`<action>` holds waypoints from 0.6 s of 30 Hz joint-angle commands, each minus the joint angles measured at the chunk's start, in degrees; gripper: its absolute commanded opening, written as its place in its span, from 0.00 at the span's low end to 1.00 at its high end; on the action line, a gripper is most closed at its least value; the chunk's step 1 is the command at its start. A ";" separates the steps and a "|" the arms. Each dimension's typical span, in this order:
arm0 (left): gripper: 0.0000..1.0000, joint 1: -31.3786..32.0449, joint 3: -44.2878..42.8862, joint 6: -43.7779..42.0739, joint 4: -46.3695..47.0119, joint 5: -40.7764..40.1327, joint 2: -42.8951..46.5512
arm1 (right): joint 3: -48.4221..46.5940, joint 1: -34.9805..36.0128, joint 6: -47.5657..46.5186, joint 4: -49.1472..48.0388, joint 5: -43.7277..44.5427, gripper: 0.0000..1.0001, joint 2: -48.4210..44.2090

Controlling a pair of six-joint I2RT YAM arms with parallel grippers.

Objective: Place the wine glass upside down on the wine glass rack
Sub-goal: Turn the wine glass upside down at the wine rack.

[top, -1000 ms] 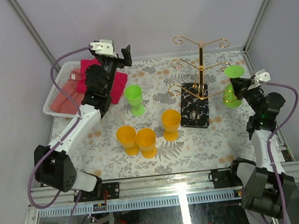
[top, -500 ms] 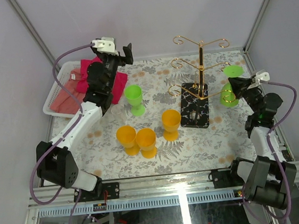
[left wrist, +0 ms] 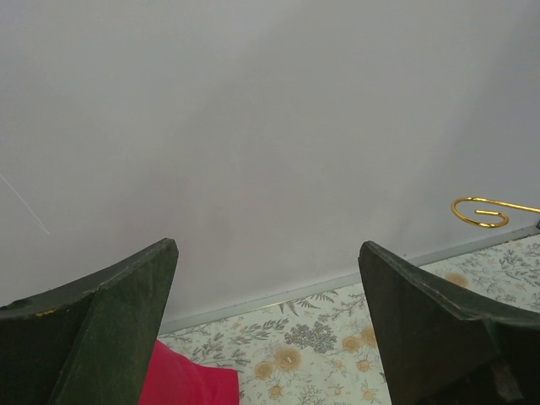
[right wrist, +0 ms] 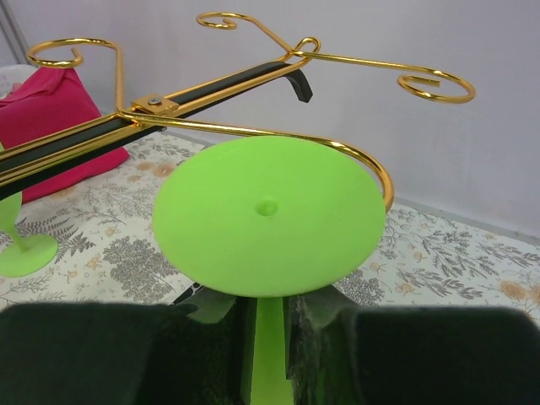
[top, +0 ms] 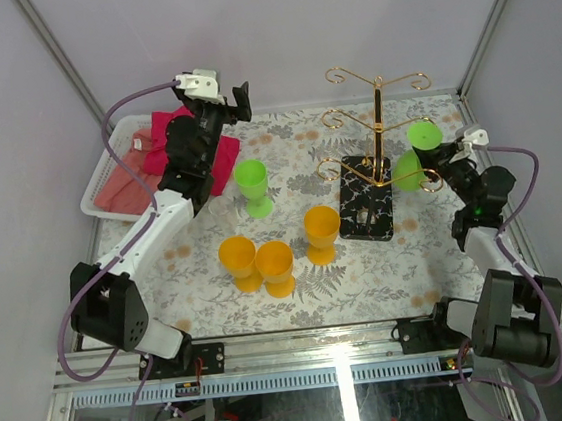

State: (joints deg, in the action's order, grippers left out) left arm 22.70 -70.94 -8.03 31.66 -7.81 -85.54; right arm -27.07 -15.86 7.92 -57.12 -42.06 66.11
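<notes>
My right gripper (top: pixel 434 157) is shut on the stem of a green wine glass (top: pixel 414 154), held upside down with its round foot (right wrist: pixel 268 215) uppermost. The stem runs down between my right gripper's (right wrist: pixel 270 354) fingers. The foot sits close against a curled gold arm (right wrist: pixel 253 131) of the wine glass rack (top: pixel 379 120), and the wire bends round its far and right rim. The rack stands on a black veined base (top: pixel 366 207). My left gripper (top: pixel 221 101) hangs high at the back left, open and empty (left wrist: pixel 268 246).
An upright green glass (top: pixel 251 185) and three orange goblets (top: pixel 237 257) (top: pixel 275 266) (top: pixel 321 230) stand left of the rack. A white basket (top: pixel 99 201) with red cloths is at the back left, with a red cloth (top: pixel 221 161) beside it. The enclosure walls are close on the right.
My right gripper has carried the green glass leftward, from beside the rack to against its middle right arm. The left arm has barely moved.
</notes>
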 commanded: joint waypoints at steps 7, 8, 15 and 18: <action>0.88 -0.52 -2.40 -1.02 3.22 -0.23 -0.42 | -3.28 1.36 -0.02 -9.01 4.58 0.00 5.69; 0.88 -0.57 -2.50 -0.99 3.19 -0.27 -0.54 | -3.52 1.47 0.23 -9.54 4.90 0.00 6.25; 0.88 -0.51 -2.73 -0.79 3.23 -0.38 -1.27 | -5.20 2.24 0.36 -11.09 8.37 0.00 8.69; 0.88 -0.55 -2.69 -0.76 3.39 -0.39 -1.52 | -5.74 2.51 0.03 -10.46 10.20 0.00 9.18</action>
State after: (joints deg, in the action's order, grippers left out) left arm 22.70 -71.59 -8.38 31.68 -7.84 -86.43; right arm -29.85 -13.43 8.64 -65.12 -38.37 74.59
